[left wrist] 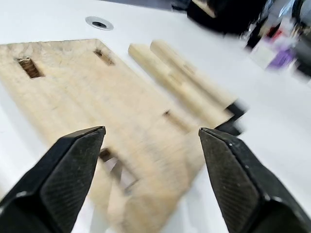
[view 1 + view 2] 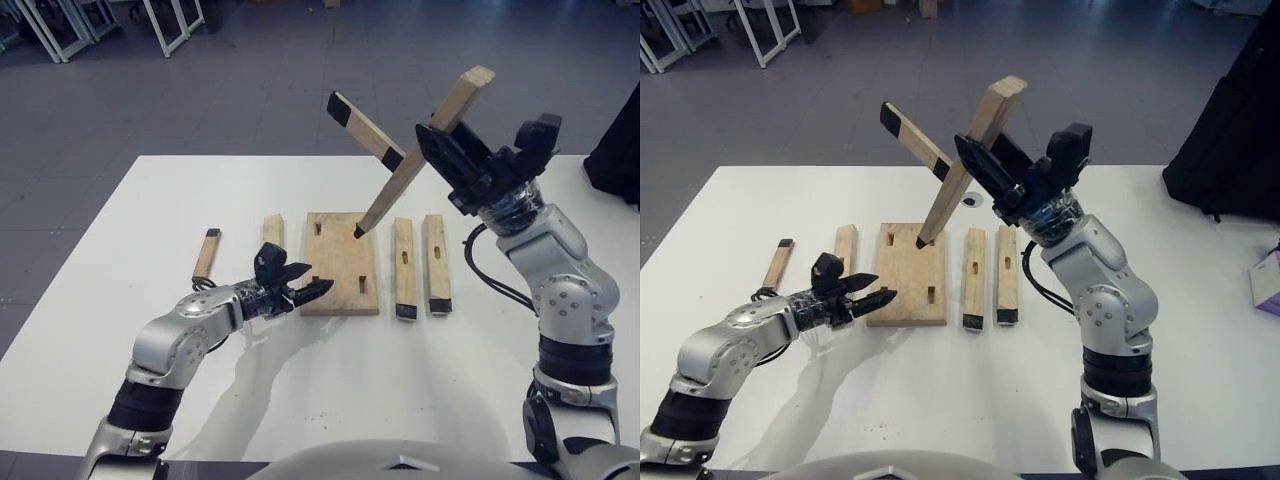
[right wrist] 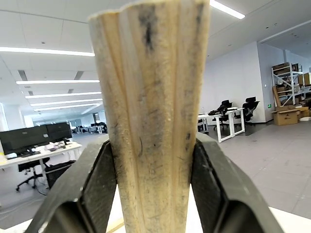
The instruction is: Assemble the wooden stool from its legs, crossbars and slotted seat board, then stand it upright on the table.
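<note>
The slotted seat board (image 2: 340, 268) lies flat at mid-table. My right gripper (image 2: 440, 150) is shut on a wooden leg (image 2: 405, 172) held tilted above the board, its dark lower tip touching or just over the far right slot. A black-tipped crossbar (image 2: 362, 128) is joined across that leg. In the right wrist view the leg (image 3: 150, 121) sits clamped between both fingers (image 3: 87, 194). My left gripper (image 2: 300, 285) is open at the board's near left corner, with nothing between its fingers (image 1: 73, 174). Two more legs (image 2: 403, 268) (image 2: 436, 263) lie right of the board.
A short black-tipped piece (image 2: 206, 255) and another wooden piece (image 2: 272, 230) lie left of the board. A cable hole (image 2: 971, 201) is in the table behind the board. A purple box (image 2: 1270, 280) sits at the far right edge, and a black bag (image 2: 1230, 120) stands beyond it.
</note>
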You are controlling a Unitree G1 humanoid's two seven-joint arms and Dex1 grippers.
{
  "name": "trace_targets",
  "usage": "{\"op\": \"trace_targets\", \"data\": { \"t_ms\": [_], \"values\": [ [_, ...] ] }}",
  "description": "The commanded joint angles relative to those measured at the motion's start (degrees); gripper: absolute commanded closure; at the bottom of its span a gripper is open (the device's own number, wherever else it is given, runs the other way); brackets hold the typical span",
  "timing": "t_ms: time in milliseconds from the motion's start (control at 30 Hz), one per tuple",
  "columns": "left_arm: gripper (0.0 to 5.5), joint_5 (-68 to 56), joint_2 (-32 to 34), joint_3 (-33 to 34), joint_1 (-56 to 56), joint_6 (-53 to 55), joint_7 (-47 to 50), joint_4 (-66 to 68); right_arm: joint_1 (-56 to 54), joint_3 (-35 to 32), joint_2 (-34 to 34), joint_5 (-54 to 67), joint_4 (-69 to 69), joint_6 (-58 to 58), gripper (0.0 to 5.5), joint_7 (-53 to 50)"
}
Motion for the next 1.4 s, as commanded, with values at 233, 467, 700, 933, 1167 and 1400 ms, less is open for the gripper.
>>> {"op": "trace_targets", "data": {
  "t_ms": [233, 467, 700, 933, 1167, 1400],
  "values": [
    [1.94, 8.0, 4.3, -10.4, -11.8, 1.4, -18.4, 3.7, -0.5, 0.9, 1.5, -4.5, 1.9, -1.1, 3.49, 1.9],
    [1.94, 12.8, 8.5, -11.2, -14.5, 6.1, -20.3, 2.4, 1.0, 1.5, 2.3, -4.2, -0.5, 0.2, 3.49, 1.1],
    [1.94, 15.9, 8.1, -16.6, -15.8, 8.3, -23.6, 3.1, 0.8, 1.2, 2.0, -4.5, 0.2, 0.6, 3.49, 1.1],
    [1.94, 19.9, 8.5, -20.8, -16.6, 6.5, -25.9, 4.2, 0.8, 1.6, 1.9, -4.5, 0.5, 1.4, 3.49, 1.5],
    [1.94, 16.5, 13.7, -20.1, -12.5, 9.4, -30.9, -5.7, 0.9, 1.2, 1.6, -4.9, -0.1, 0.9, 3.49, 1.2],
    [1.94, 12.7, 19.3, -17.6, -8.5, 11.5, -33.7, -14.7, 1.3, 1.4, 1.5, -6.1, 0.1, 0.1, 3.49, 1.4]
  ]
}}
